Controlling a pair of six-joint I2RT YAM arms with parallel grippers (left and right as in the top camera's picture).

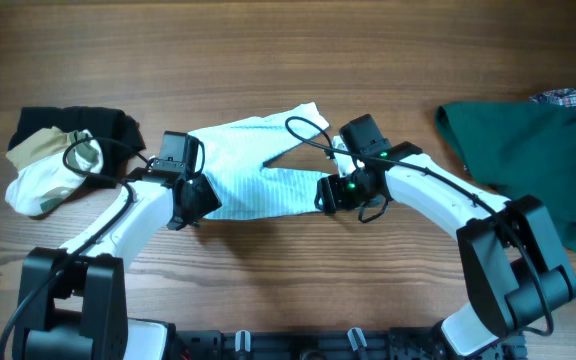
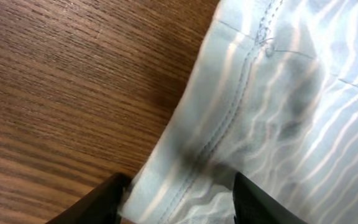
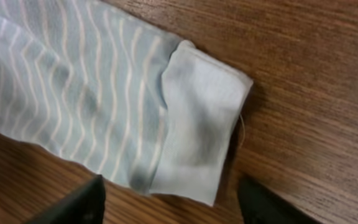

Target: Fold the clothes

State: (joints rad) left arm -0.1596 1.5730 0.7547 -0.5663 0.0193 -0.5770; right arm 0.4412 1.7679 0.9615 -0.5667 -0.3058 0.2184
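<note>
- The pale striped garment (image 1: 258,165) lies spread near the middle of the worktop (image 1: 268,50). Its long axis runs roughly from 9 to 3 o'clock in the overhead view, with one corner lifting toward 1 o'clock.
- The left hand (image 1: 193,200) sits at the garment's 8 o'clock end. In its wrist view the fingers (image 2: 98,205) are spread, and the stitched hem (image 2: 229,124) passes between them. I cannot tell whether either finger touches the cloth.
- The right hand (image 1: 330,192) sits at the garment's 4 o'clock end, also spread. Its wrist view shows a plain pale cuff (image 3: 197,130) lying flat on the wood just ahead of the fingers (image 3: 73,205), toward 12 o'clock, with nothing pinched.
- The key relation is that each hand brackets its own end of the near edge, so neither arm is clearly nearer. The cloth extends away from both hands toward 12 o'clock.
- In my judgement, the next move is for both hands to close on the near edge and carry it over toward 12 o'clock, across the long axis. The thin fabric may slip or bunch if only one layer is caught.
- A dark green garment (image 1: 528,150) lies well apart at 3 o'clock, and a pile of garments (image 1: 58,160) lies at 9 o'clock, just beside the left arm. Neither is being handled.
</note>
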